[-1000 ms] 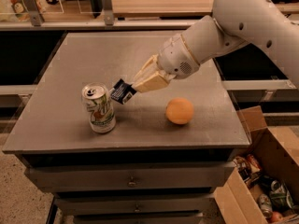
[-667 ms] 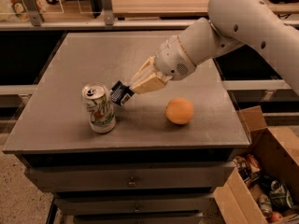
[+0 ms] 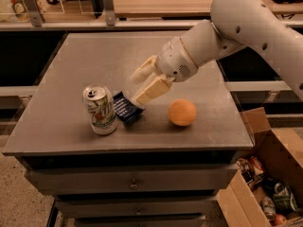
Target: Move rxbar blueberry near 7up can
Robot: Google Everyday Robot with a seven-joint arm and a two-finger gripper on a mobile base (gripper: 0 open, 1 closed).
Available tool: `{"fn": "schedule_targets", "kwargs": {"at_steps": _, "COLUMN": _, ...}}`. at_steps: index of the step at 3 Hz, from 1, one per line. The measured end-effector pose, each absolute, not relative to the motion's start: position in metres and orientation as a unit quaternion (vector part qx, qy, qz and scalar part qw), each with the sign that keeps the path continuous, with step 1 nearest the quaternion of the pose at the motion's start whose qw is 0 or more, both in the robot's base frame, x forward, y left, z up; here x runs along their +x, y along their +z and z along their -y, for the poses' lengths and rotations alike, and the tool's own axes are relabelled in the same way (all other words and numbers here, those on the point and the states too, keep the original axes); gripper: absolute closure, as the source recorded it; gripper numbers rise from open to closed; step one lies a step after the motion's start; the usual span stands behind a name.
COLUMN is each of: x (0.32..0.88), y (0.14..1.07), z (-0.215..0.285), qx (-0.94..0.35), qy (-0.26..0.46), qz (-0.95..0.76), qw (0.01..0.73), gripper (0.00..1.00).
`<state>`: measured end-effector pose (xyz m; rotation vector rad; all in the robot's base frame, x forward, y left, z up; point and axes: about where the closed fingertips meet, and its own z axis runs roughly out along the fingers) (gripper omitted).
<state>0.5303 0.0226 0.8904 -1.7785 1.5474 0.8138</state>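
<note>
The 7up can [image 3: 100, 109], white and green with a silver top, stands upright at the front left of the grey table [image 3: 71, 136]. The rxbar blueberry [image 3: 126, 108], a dark navy wrapper with white lettering, lies just right of the can, close to it and slightly tilted. My gripper [image 3: 136, 89] hovers just above and right of the bar with its fingers spread apart. The lower finger [image 3: 150, 91] ends close to the bar's right end; I cannot tell if it touches.
A round orange fruit [image 3: 182, 112] sits on the table right of the bar. An open cardboard box [image 3: 265, 174] with cans and bottles stands on the floor at the right. Drawers run below the table's front edge. A shelf rail lies behind.
The gripper held the bar next to the can before. Now the bar rests lower on the table beside the can, and the fingers have spread.
</note>
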Motion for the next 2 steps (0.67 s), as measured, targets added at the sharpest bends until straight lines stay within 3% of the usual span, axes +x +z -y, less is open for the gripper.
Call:
{"fn": "schedule_targets", "kwargs": {"at_steps": 1, "x": 0.5306, "y": 0.8929, "z": -0.0206, "qx": -0.682, "qy": 0.298, "qz": -0.588, "qw": 0.316, "gripper": 0.0}}
{"fn": "schedule_targets", "kwargs": {"at_steps": 2, "x": 0.5306, "y": 0.893, "z": -0.0206, "qx": -0.682, "qy": 0.297, "qz": -0.588, "qw": 0.316, "gripper": 0.0}}
